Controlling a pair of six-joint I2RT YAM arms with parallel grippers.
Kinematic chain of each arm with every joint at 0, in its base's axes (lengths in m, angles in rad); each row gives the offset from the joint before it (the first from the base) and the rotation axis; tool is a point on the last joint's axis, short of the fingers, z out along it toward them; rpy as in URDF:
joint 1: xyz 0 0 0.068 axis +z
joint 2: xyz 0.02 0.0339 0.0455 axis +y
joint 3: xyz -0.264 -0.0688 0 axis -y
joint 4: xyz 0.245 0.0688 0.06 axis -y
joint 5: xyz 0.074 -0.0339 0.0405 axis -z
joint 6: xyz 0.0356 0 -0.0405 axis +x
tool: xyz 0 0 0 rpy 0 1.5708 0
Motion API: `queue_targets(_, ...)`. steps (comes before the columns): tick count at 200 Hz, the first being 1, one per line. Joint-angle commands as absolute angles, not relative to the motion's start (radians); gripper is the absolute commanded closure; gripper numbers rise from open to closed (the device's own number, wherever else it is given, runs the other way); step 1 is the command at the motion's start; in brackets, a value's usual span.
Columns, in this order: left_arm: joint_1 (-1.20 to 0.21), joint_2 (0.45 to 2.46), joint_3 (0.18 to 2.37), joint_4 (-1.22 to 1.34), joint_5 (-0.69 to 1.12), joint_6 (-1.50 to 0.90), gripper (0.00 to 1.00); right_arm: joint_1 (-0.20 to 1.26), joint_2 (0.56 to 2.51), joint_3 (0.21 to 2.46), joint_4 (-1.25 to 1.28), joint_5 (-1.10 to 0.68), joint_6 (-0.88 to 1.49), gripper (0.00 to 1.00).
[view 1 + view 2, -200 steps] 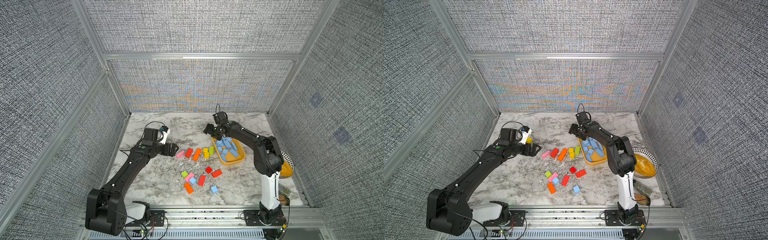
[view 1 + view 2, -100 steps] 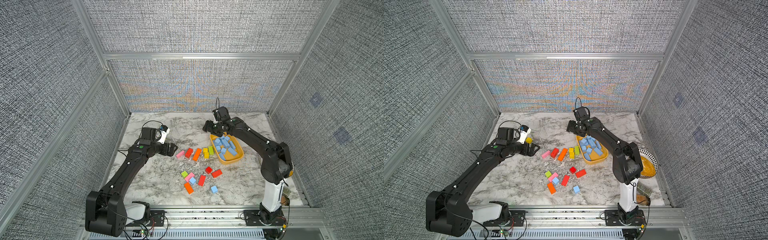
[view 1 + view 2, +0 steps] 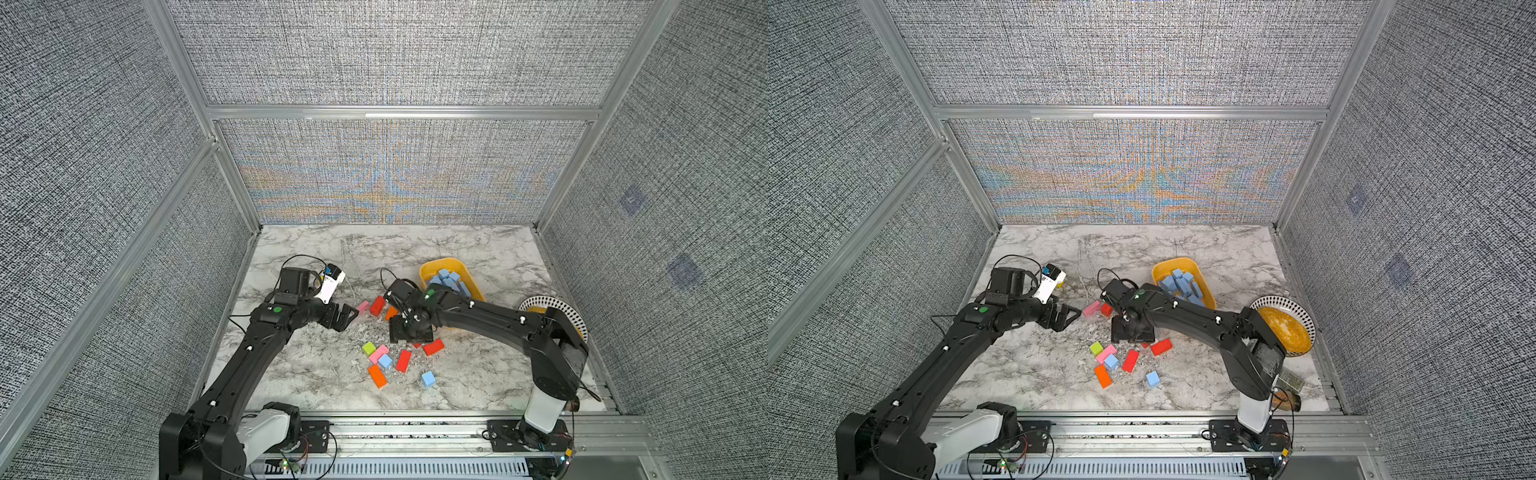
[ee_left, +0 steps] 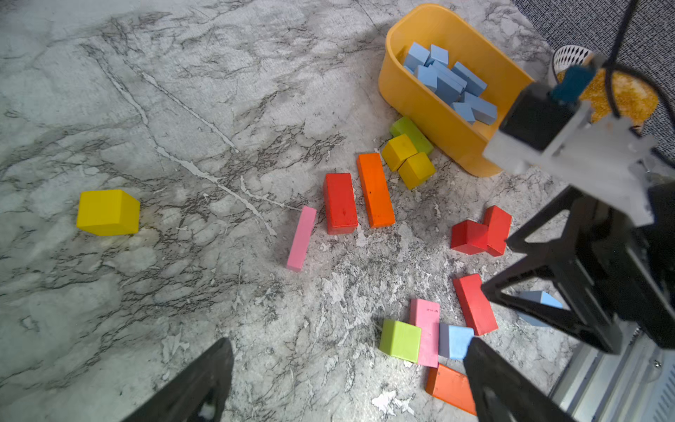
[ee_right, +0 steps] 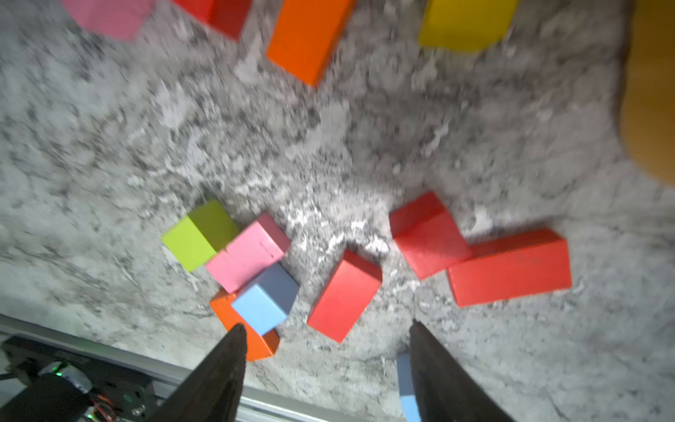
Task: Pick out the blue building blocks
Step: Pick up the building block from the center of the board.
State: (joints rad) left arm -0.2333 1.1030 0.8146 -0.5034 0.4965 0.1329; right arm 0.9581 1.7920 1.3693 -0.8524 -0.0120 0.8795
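Several blue building blocks (image 3: pixel 446 282) (image 3: pixel 1183 284) (image 4: pixel 449 80) lie piled in a yellow bin (image 3: pixel 428 266) (image 3: pixel 1160 268) (image 4: pixel 409 98). A loose blue cube (image 3: pixel 385 361) (image 3: pixel 1111 362) (image 4: pixel 456 341) (image 5: pixel 264 299) rests against a pink brick and an orange one. Another blue cube (image 3: pixel 428 379) (image 3: pixel 1153 378) (image 5: pixel 405 387) sits alone nearer the front. My right gripper (image 3: pixel 409 332) (image 3: pixel 1133 332) (image 5: pixel 325 325) hangs open over the block cluster, nothing between its fingers. My left gripper (image 3: pixel 349 316) (image 3: pixel 1069 316) (image 4: pixel 347 347) is open and empty, left of the blocks.
Red (image 3: pixel 403 360), orange (image 3: pixel 377 375), pink (image 3: pixel 378 353) and green (image 3: pixel 368 348) blocks lie around the loose blue cubes. A yellow cube (image 4: pixel 107 212) sits apart at the left. A patterned bowl (image 3: pixel 552 307) (image 3: pixel 1285 328) stands right of the bin. A metal rail (image 3: pixel 415 419) borders the table's front.
The right arm swung from the yellow bin toward the front and now hangs over the loose blocks, jaws slightly narrower. The left arm stayed roughly in place.
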Motion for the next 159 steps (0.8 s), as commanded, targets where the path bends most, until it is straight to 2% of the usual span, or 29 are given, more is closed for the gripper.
queue_targets(1,-0.234,1.078,0.796,-0.47,0.521,0.104,0.0,0.991,1.762,1.313,-0.903,-0.013,0.971,0.27)
queue_targets(57,-0.232,1.026,0.756,-0.456,0.518,0.106,0.0,1.041,1.658,1.097,-0.795,-0.068,1.056,0.26)
queue_targets(114,-0.232,1.005,0.738,-0.451,0.522,0.11,0.0,1.047,1.65,0.997,-0.743,-0.077,1.064,0.26)
queue_targets(159,-0.232,1.019,0.742,-0.45,0.527,0.108,0.0,1.042,1.659,0.985,-0.71,-0.06,1.055,0.36)
